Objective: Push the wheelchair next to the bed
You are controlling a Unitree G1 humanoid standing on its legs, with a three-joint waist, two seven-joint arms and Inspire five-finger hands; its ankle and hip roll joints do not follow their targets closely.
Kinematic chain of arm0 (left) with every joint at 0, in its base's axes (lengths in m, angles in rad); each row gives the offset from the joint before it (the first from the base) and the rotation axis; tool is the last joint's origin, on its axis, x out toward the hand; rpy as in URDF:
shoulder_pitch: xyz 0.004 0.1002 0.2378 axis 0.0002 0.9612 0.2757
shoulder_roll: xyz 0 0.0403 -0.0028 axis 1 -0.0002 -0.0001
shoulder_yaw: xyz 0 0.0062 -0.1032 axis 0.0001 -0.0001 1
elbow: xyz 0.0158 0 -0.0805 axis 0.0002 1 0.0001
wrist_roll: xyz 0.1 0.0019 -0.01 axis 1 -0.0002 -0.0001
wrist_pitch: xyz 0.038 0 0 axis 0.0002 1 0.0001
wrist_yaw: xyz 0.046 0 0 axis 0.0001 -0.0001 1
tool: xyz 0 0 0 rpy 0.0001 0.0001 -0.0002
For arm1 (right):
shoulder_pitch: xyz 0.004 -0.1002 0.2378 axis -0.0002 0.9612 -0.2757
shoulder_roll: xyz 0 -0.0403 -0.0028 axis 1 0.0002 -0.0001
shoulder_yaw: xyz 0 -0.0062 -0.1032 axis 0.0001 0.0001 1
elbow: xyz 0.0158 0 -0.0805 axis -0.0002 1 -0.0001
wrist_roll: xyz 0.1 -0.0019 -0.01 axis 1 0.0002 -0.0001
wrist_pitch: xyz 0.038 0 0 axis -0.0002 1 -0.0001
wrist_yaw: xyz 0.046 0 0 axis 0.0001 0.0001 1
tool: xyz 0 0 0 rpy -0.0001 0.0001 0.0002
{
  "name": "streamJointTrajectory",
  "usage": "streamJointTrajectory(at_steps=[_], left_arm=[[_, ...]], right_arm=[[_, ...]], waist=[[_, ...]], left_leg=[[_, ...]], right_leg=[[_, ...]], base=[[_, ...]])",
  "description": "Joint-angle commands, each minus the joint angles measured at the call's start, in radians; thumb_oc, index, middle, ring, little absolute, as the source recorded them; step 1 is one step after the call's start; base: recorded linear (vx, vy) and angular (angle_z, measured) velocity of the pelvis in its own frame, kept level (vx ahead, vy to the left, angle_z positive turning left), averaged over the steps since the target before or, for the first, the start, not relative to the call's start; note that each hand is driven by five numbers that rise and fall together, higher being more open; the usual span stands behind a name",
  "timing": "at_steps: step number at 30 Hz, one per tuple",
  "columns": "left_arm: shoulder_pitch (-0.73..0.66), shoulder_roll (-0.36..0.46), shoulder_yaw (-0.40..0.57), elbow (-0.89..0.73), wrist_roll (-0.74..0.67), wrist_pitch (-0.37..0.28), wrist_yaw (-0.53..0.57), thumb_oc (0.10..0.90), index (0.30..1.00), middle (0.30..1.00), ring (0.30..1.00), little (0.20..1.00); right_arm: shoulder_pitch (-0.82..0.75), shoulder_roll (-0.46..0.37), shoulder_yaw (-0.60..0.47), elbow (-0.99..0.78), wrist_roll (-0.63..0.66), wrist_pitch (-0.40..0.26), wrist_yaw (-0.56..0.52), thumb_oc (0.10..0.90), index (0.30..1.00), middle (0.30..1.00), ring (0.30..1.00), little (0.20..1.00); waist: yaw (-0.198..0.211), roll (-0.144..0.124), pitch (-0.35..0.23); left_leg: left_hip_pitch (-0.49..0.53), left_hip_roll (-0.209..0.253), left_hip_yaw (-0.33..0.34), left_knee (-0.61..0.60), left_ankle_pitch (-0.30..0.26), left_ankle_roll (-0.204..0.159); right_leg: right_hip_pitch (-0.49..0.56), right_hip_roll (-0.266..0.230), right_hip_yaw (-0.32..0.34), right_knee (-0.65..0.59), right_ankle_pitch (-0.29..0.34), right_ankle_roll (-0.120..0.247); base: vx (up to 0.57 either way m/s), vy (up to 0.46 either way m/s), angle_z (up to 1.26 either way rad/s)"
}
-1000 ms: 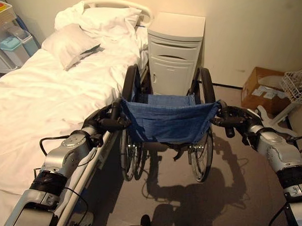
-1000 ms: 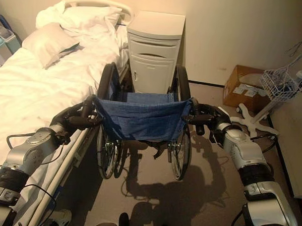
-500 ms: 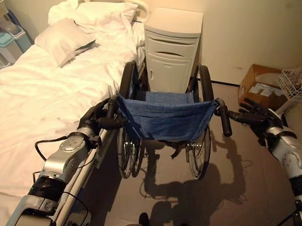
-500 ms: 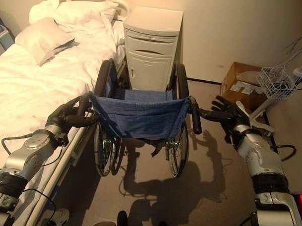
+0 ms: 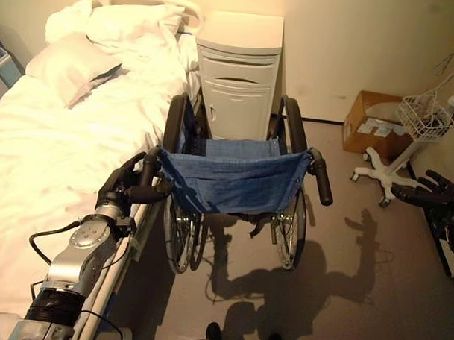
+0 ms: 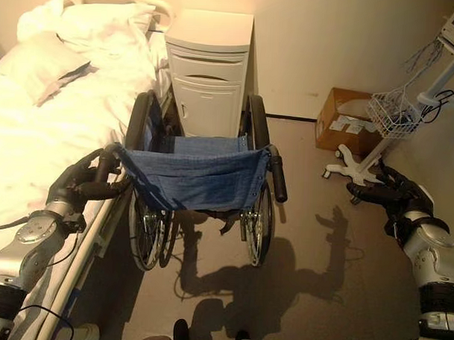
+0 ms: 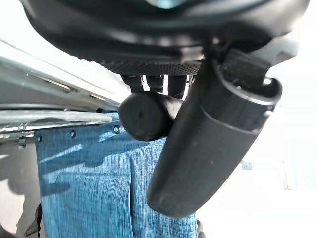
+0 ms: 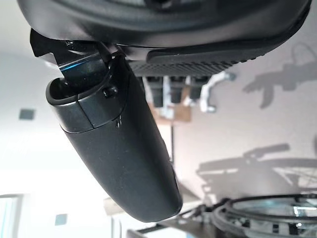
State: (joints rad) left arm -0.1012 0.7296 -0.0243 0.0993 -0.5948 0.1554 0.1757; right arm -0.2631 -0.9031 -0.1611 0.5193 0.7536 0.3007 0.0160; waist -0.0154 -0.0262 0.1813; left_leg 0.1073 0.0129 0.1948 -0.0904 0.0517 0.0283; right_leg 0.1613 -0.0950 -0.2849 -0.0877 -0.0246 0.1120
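The wheelchair (image 5: 238, 181) is parked just beside the bed (image 5: 57, 134), facing the white bedside cabinet (image 5: 238, 73). Its left push handle (image 5: 148, 193) is within the open left robot hand (image 5: 118, 192). The right robot hand (image 6: 383, 194) has been released, fingers spread, well apart; the push appears finished.

Hidden behind the blue sling back (image 5: 234, 181): part of the wheelchair (image 5: 237, 193) seat, and the footrests. Cut off at the picture's left edge: the bed (image 5: 57, 134). Partly covered by the left hand (image 5: 125, 189): its push handle (open fingers beside it). Cut by the right edge: the cardboard box (image 6: 346, 122) stays whole, the wire basket stand (image 5: 423, 117) not
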Motion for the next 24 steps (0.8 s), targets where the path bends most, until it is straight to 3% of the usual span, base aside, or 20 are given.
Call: streamJointTrajectory(at_steps=[1, 7, 18, 21, 24], left_arm=[[-0.063, 0.199, 0.291, -0.099, 0.212, -0.32, 0.224, 0.8, 0.9, 0.9, 0.9, 0.9], [-0.024, 0.201, 0.287, -0.133, 0.473, -0.232, 0.361, 0.8, 0.9, 0.9, 0.9, 0.9], [0.015, 0.253, 0.208, -0.085, 0.881, 0.012, 0.418, 0.8, 0.9, 0.9, 0.9, 0.9], [-0.001, 0.25, 0.157, -0.049, 0.784, 0.028, 0.342, 0.8, 0.9, 0.9, 0.9, 0.9], [-0.003, 0.202, 0.142, -0.044, 0.661, 0.003, 0.304, 0.8, 0.9, 0.9, 0.9, 0.9]], right_arm=[[-0.018, -0.134, -0.039, 0.001, -0.012, -0.096, 0.014, 0.8, 0.9, 0.9, 0.9, 0.9], [-0.006, -0.1, -0.02, -0.001, -0.034, -0.076, 0.02, 0.8, 0.9, 0.9, 0.9, 0.9], [0.016, -0.069, 0.012, 0.005, -0.061, -0.06, 0.055, 0.8, 0.9, 0.9, 0.9, 0.9], [0.005, -0.068, 0.027, 0.011, -0.068, -0.058, 0.069, 0.8, 0.9, 0.9, 0.9, 0.9], [0.005, -0.061, 0.029, 0.015, -0.076, -0.065, 0.077, 0.8, 0.9, 0.9, 0.9, 0.9]], waist=[[0.078, -0.01, -0.116], [0.086, -0.016, -0.117], [0.091, -0.022, -0.112], [0.09, -0.022, -0.109], [0.094, -0.023, -0.107]], left_leg=[[0.05, 0.002, 0.01, 0.005, -0.105, -0.06], [0.05, 0.001, 0.001, 0.005, -0.106, -0.061], [0.051, 0.0, -0.008, 0.003, -0.108, -0.06], [0.051, -0.001, -0.01, 0.004, -0.107, -0.061], [0.051, -0.002, -0.013, 0.003, -0.106, -0.062]], right_leg=[[-0.031, -0.017, -0.044, 0.081, -0.019, 0.014], [-0.026, -0.019, -0.052, 0.078, -0.019, 0.014], [-0.022, -0.021, -0.059, 0.071, -0.009, 0.021], [-0.022, -0.023, -0.06, 0.072, -0.006, 0.025], [-0.021, -0.024, -0.06, 0.069, -0.002, 0.027]], base=[[0.0, 0.0, 0.0], [0.0, -0.002, 0.01], [0.0, -0.008, 0.02], [0.0, -0.006, 0.04], [0.0, -0.002, 0.05]])
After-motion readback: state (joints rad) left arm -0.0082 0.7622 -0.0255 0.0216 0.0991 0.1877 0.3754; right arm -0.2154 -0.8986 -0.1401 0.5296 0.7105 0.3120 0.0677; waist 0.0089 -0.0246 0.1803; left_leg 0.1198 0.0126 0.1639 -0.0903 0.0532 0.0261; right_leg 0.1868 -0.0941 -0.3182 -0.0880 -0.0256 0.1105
